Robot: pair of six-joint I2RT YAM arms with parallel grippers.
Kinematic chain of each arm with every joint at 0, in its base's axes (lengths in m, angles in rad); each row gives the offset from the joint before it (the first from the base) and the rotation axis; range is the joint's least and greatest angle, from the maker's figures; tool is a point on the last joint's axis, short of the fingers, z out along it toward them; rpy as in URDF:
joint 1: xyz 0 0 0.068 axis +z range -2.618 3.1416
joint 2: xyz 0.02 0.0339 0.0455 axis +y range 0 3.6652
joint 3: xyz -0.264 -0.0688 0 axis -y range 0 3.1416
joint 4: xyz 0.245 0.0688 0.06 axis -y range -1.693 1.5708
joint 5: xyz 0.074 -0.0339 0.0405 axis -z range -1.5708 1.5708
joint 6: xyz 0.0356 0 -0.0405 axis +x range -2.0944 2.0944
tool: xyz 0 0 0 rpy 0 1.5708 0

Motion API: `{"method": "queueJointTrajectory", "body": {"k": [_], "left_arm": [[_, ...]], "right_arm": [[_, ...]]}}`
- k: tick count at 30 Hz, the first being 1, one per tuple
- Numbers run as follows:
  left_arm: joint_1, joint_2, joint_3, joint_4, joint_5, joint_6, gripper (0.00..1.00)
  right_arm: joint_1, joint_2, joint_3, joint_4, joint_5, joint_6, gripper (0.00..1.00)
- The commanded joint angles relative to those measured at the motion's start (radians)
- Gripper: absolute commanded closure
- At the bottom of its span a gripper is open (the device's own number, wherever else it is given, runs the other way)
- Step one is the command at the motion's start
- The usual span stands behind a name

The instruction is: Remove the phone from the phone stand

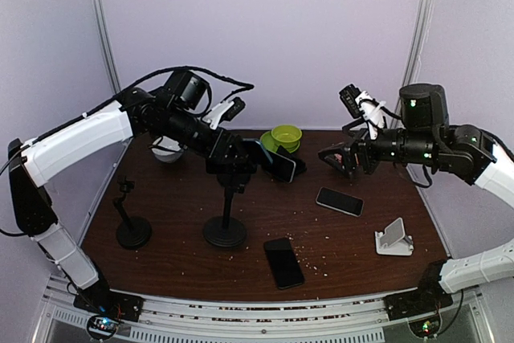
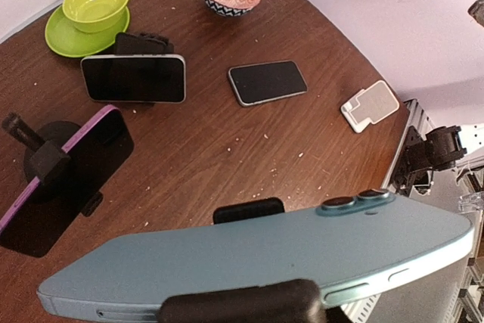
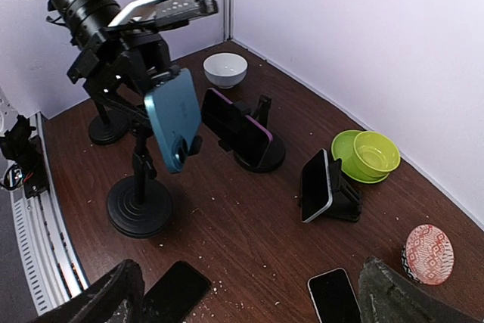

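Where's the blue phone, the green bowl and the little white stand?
blue phone [image 3: 171,115], right wrist view, on its back.
green bowl [image 3: 377,152], right wrist view, on its plate.
white stand [image 1: 393,234], top view, on its base.

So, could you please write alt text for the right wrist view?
The left hand grips a light blue phone at the top of a black pole stand. Nearby are a purple-edged phone and another phone, both propped up, a white bowl and a green bowl.

No text, brand, number or sign can be read in any view. The pale blue phone [image 2: 265,255] shows a plain back.
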Motion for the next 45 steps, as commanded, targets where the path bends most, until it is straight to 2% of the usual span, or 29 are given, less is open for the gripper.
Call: {"method": "queueJointTrajectory", "body": {"k": [1, 9, 17, 26, 33, 45], "left_arm": [[-0.022, 0.017, 0.100, 0.104, 0.076, -0.006, 1.00], [-0.054, 0.054, 0.180, 0.027, 0.087, 0.009, 1.00], [-0.075, 0.015, 0.178, -0.010, 0.080, 0.004, 1.00], [-0.091, -0.049, 0.138, -0.017, 0.046, -0.006, 1.00], [-0.096, -0.062, 0.120, -0.017, 0.043, -0.008, 1.00], [-0.096, -0.065, 0.118, 0.007, 0.069, -0.033, 1.00]], "right_arm": [[0.049, -0.021, -0.024, 0.014, -0.045, -0.043, 0.00], [0.173, 0.054, 0.009, 0.045, 0.025, -0.080, 0.01], [0.303, 0.194, 0.058, 0.157, 0.246, -0.105, 0.09], [0.346, 0.318, 0.125, 0.229, 0.448, -0.070, 0.38], [0.348, 0.356, 0.146, 0.256, 0.437, -0.059, 0.57], [0.356, 0.395, 0.183, 0.259, 0.421, -0.052, 0.82]]}}
